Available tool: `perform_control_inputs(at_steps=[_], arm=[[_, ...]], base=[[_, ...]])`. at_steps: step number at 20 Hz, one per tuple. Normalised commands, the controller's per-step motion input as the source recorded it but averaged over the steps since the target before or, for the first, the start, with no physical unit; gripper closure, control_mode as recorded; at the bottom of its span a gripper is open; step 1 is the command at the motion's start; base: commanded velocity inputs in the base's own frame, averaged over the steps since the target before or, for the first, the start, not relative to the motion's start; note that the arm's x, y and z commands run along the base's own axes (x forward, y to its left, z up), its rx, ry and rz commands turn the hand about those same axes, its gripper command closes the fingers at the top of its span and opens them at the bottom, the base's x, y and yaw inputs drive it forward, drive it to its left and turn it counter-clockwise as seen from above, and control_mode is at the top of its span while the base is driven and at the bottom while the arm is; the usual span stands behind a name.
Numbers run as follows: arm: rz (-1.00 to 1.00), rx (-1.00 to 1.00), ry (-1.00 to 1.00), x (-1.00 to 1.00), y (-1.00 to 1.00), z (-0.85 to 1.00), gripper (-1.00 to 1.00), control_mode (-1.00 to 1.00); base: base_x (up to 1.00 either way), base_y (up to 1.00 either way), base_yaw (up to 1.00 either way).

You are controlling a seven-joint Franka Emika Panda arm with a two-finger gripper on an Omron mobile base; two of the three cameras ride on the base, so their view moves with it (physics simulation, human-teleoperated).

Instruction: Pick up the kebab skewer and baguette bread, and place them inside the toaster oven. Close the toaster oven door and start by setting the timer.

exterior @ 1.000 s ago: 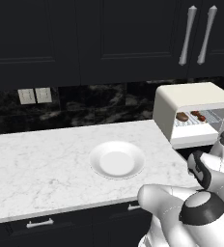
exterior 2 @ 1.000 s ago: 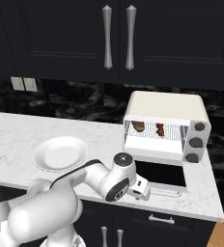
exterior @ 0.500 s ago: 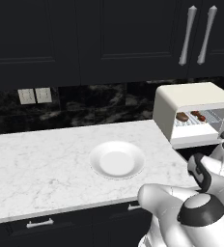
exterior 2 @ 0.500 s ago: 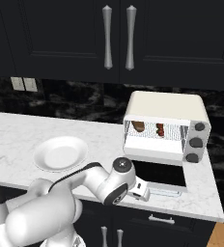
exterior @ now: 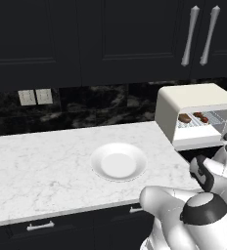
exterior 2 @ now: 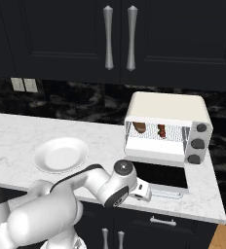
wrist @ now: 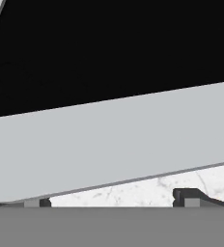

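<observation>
oven: toaster oven on desk, door dropped flat
food: baguette bread and kebab skewer on its rack
hand: hand wide open, empty (silver handle right ahead)
plate: white plate, left of oven

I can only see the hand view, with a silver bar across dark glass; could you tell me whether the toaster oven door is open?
Observer: Yes, the toaster oven door is fully open, lying flat in front of the toaster oven.
Operator: Thank you. Is the food inside?
Observer: Yes, the baguette bread and the kebab skewer lie side by side on the rack.
Operator: Where is the end effector?
Observer: The end effector is at the left end of the door's front edge.
</observation>
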Motion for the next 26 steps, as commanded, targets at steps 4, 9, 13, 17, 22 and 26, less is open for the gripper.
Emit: perform_control_inputs(at_steps=[4, 9, 13, 17, 22, 26], arm=[[0.01, 0.0, -0.04, 0.22, 0.01, 0.0, -1.0, -1.0], [0.01, 0.0, -0.04, 0.23, 0.01, 0.0, -1.0, -1.0], [0.0, 0.0, -0.07, 0.19, 0.0, 0.01, -1.0, -1.0], [0.0, 0.0, -0.01, 0.17, 0.01, 0.24, -1.0, -1.0], [0.0, 0.0, 0.0, 0.31, 0.0, 0.33, -1.0, -1.0], [0.0, 0.0, 0.0, 0.33, 0.0, 0.38, -1.0, -1.0]], base=[[0.0, 0.0, 0.0], [0.0, 0.0, 0.0], [0.0, 0.0, 0.0], [0.0, 0.0, 0.0], [0.0, 0.0, 0.0], [0.0, 0.0, 0.0]])
